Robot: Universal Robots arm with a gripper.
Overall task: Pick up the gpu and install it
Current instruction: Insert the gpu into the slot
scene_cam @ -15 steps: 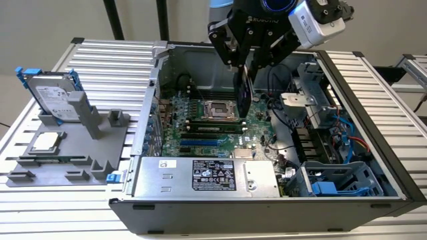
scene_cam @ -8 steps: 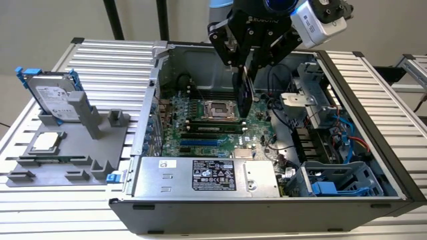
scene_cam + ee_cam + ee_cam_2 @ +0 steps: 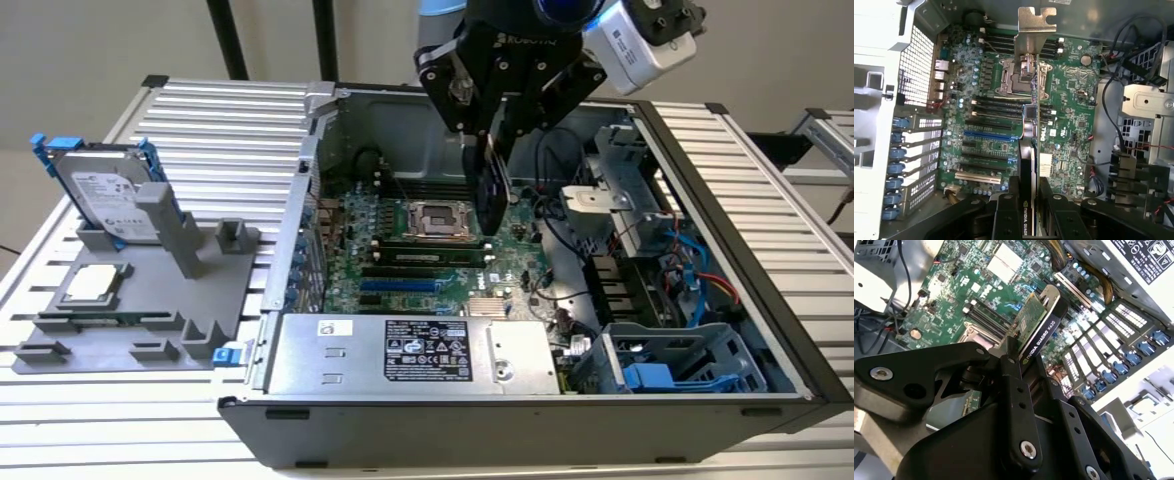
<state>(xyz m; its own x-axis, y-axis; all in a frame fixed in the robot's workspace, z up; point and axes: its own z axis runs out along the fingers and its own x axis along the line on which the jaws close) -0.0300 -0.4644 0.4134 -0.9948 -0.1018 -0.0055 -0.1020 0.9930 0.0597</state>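
My gripper hangs over the open computer case and is shut on the gpu. The card hangs edge-down above the green motherboard, near the processor socket. In the first wrist view the gpu shows edge-on, its silver bracket at the far end, with the gripper clamped on its near end. The blue slot and black slots lie beside the card and below it. In the second wrist view the gpu shows its green board and black cooler edge between the black fingers.
A grey fixture at the exterior view's left holds a silver hard drive in a blue frame and a small square processor chip. Inside the case are a power supply, a drive cage and loose cables.
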